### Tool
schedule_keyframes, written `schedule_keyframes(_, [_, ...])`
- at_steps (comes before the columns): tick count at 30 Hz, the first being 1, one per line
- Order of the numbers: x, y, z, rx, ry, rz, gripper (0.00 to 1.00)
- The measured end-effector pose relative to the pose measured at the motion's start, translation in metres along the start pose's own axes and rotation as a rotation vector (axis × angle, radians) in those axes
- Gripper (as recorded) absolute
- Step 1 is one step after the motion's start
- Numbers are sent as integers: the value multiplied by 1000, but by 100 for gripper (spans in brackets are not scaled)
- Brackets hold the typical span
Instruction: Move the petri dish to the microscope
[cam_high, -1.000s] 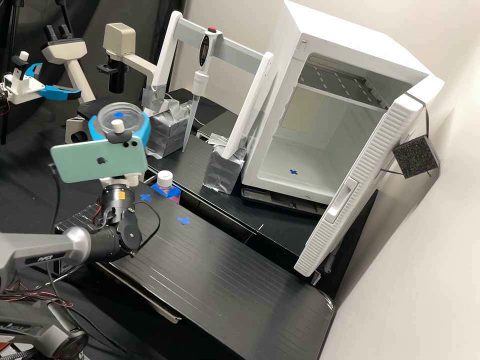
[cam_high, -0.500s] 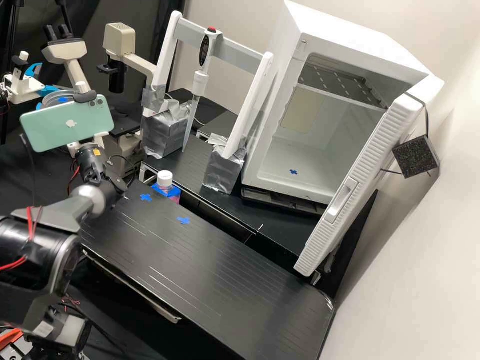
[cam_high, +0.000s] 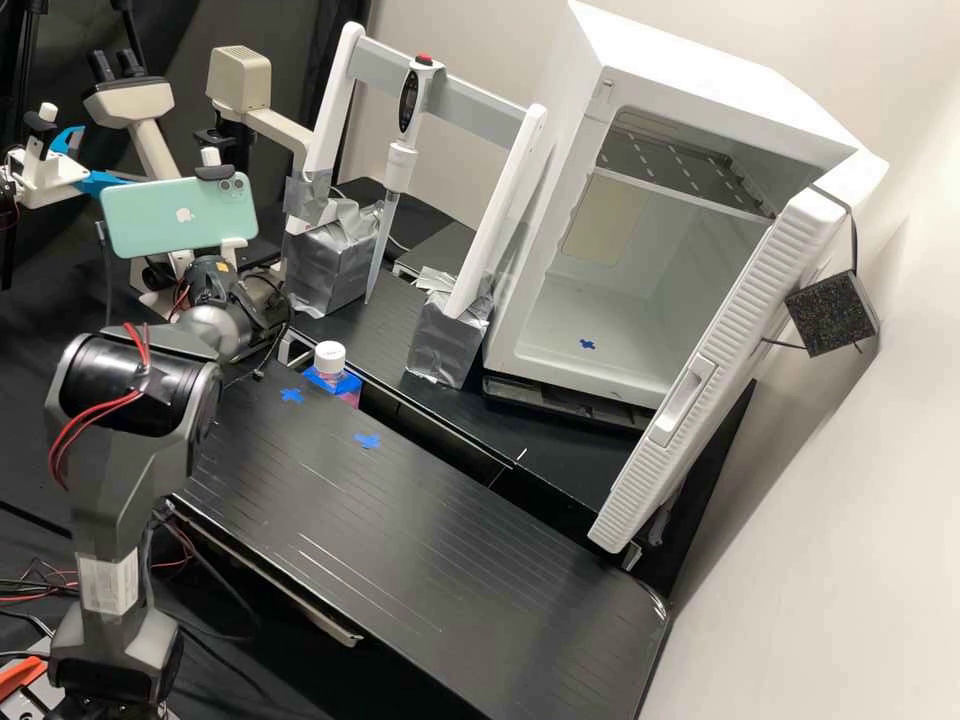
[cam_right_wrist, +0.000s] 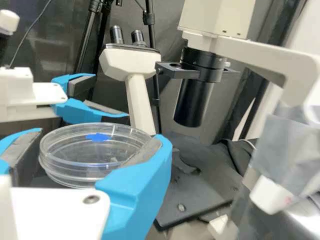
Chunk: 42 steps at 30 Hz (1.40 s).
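Blue fingers (cam_right_wrist: 137, 187) of the gripper (cam_high: 182, 261) were clamped on the petri dish (cam_right_wrist: 67, 170), one on either side of its round wall. The dish was clear and carried a small blue mark (cam_right_wrist: 98, 137). It was held up near the microscope (cam_right_wrist: 140, 102), whose dark stage (cam_right_wrist: 200, 195) lay just beside the gripper in the wrist view. The microscope had a pair of eyepieces on a cream head, and a black cylinder (cam_right_wrist: 194, 97) hung from its cream upper arm, over the stage.

A mint-green phone (cam_high: 180, 215) was fixed on the robot's wrist. Another arm (cam_high: 50, 178), also with blue fingers, stood close to the microscope. A pipette (cam_high: 400, 165) hung upright from a white and grey stand (cam_high: 455, 90), its feet wrapped in silvery tape. Beside the stand was a white cabinet (cam_high: 740, 90) with its door (cam_high: 735, 340) wide open and a shelf inside. A white-capped bottle (cam_high: 331, 358) stood by the edge of the black bench (cam_high: 400, 540), near two blue crosses (cam_high: 367, 440) stuck on its top.
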Motion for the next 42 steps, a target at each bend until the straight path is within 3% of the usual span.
schedule_keyframes(10, [48,0,5,11,-60,-23,0])
schedule_keyframes(18, [79,0,13,58,-116,-12,0])
schedule_keyframes(32, [114,-6,19,75,-230,-37,0])
schedule_keyframes(42, [129,-9,22,71,-259,-42,0])
